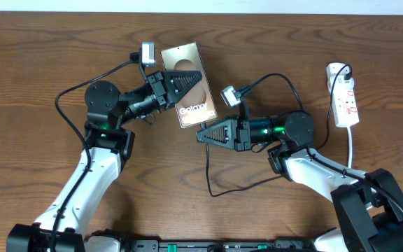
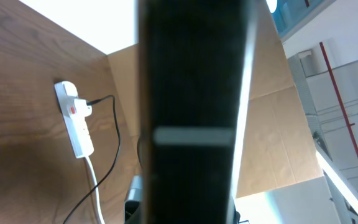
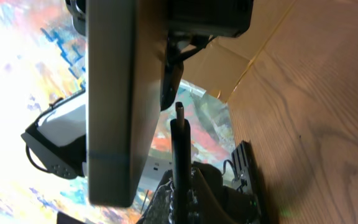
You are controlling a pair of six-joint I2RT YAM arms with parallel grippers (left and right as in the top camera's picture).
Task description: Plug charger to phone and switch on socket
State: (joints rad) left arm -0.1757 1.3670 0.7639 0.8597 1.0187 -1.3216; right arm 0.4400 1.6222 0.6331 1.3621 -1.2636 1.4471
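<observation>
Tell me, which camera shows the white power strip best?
The overhead view: the socket lies whole, seen from above, with its red markings and white cord plain. The left wrist view shows it too, but slanted and off to one side. The right wrist view does not show it.

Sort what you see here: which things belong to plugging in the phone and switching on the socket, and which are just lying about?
Job:
phone, in the left gripper
charger, in the right gripper
socket

Lying about:
brown cardboard past the table edge
</observation>
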